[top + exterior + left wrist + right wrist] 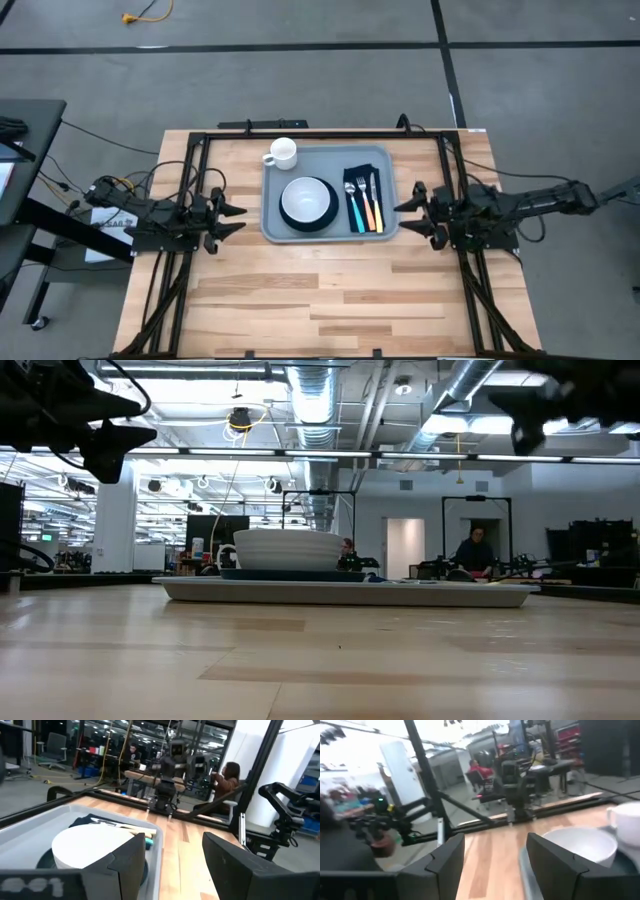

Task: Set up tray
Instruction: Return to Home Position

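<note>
The light grey-blue tray [385,232] rests flat on the wooden table, toward its far middle. On it sit a dark teal plate [284,215] with a white bowl [306,198] on top, a white mug [282,152] at the tray's far-left corner, and a dark navy napkin [365,160] bearing three utensils [365,205] with coloured handles. My left gripper [234,219] hovers open left of the tray. My right gripper [405,214] hovers open just right of it. Neither touches anything. In the low view the tray [345,593] and bowl [290,548] show side-on.
A black metal frame [300,134] runs along the table's far edge and down both sides beneath the arms. Bare wood lies between the tray and the near edge. People and equipment stand in the room beyond the table.
</note>
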`<action>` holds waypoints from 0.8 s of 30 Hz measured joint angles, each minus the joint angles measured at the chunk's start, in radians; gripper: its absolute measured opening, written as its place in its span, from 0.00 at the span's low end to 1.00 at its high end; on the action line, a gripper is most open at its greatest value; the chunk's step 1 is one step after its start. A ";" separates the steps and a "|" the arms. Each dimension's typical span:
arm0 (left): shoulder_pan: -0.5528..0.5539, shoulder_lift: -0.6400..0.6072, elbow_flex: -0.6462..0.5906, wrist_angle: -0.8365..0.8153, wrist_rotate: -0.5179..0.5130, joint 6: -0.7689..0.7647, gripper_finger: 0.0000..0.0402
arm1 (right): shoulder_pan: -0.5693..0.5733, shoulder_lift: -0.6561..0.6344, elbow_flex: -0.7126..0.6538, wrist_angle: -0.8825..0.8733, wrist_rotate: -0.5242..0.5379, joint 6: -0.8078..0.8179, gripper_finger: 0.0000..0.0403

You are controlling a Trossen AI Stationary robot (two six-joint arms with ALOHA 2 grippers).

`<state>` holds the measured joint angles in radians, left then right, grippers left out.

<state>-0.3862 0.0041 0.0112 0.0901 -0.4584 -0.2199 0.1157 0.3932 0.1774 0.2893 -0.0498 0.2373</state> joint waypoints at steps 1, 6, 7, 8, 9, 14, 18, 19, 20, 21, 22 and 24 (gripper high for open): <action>0.000 0.000 0.000 -0.001 0.003 0.007 0.47 | 0.000 -0.029 -0.046 0.028 -0.014 0.013 0.51; 0.000 0.000 -0.001 -0.001 0.008 0.017 0.47 | 0.018 -0.154 -0.169 0.035 -0.022 0.080 0.51; 0.000 0.000 -0.001 -0.001 0.007 0.016 0.47 | 0.027 -0.170 -0.169 0.006 -0.014 0.090 0.51; 0.000 0.001 -0.001 -0.001 0.007 0.015 0.47 | 0.033 -0.177 -0.169 0.001 -0.006 0.091 0.51; 0.000 0.001 -0.001 -0.001 0.008 0.010 0.47 | 0.040 -0.182 -0.169 -0.006 -0.002 0.082 0.51; 0.000 0.002 -0.001 -0.001 0.010 -0.013 0.47 | 0.077 -0.195 -0.169 -0.013 -0.002 0.037 0.51; 0.000 0.002 -0.001 -0.003 0.042 -0.004 0.47 | 0.087 -0.196 -0.169 -0.021 -0.002 0.035 0.51; 0.000 0.002 -0.001 -0.003 0.044 -0.005 0.47 | 0.087 -0.195 -0.169 -0.022 -0.002 0.034 0.51; 0.000 0.002 -0.001 -0.003 0.043 -0.009 0.47 | 0.087 -0.195 -0.169 -0.022 -0.002 0.034 0.51; 0.000 0.002 -0.001 -0.004 0.044 -0.009 0.47 | 0.087 -0.195 -0.169 -0.022 -0.002 0.034 0.51; 0.000 0.002 -0.001 -0.003 0.044 -0.008 0.47 | 0.087 -0.195 -0.169 -0.022 -0.002 0.034 0.51; 0.000 0.002 -0.001 -0.003 0.043 0.005 0.47 | 0.087 -0.195 -0.169 -0.022 -0.002 0.034 0.51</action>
<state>-0.3866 0.0059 0.0097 0.0868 -0.4152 -0.2147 0.2028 0.1978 0.0086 0.2669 -0.0516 0.2710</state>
